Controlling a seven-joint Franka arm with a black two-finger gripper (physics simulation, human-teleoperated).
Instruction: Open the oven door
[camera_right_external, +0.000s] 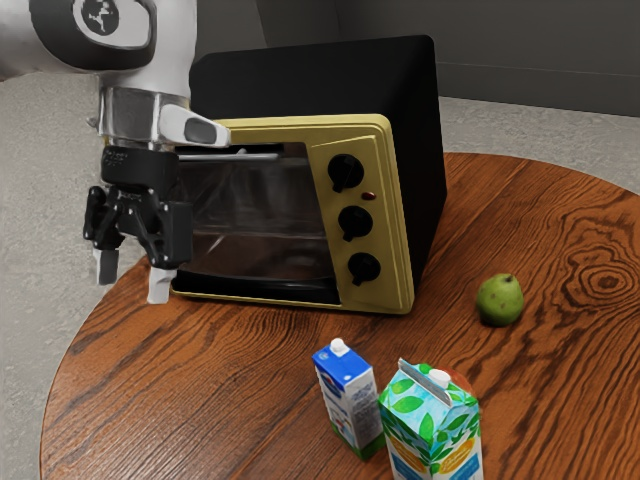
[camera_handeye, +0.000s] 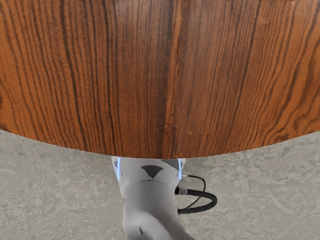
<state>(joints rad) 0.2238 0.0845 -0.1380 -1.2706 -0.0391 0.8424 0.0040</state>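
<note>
My gripper (camera_right_external: 133, 280) hangs pointing down at the exterior view's left, its two fingers apart with nothing between them. It is in front of the left part of the toaster oven, whose yellow front frame (camera_right_external: 382, 215) and black body stand on the table. The oven's glass door (camera_right_external: 255, 225) is closed, and a silver handle bar (camera_right_external: 260, 156) runs along its top. The arm covers the door's left end and part of the handle.
The round wooden table (camera_right_external: 240, 390) (camera_handeye: 160, 75) bears a green pear (camera_right_external: 500, 300), a small blue-and-white carton (camera_right_external: 350, 400) and a larger green-leaf carton (camera_right_external: 430, 425). In the wrist view, the robot's base (camera_handeye: 147, 190) stands beyond the table edge.
</note>
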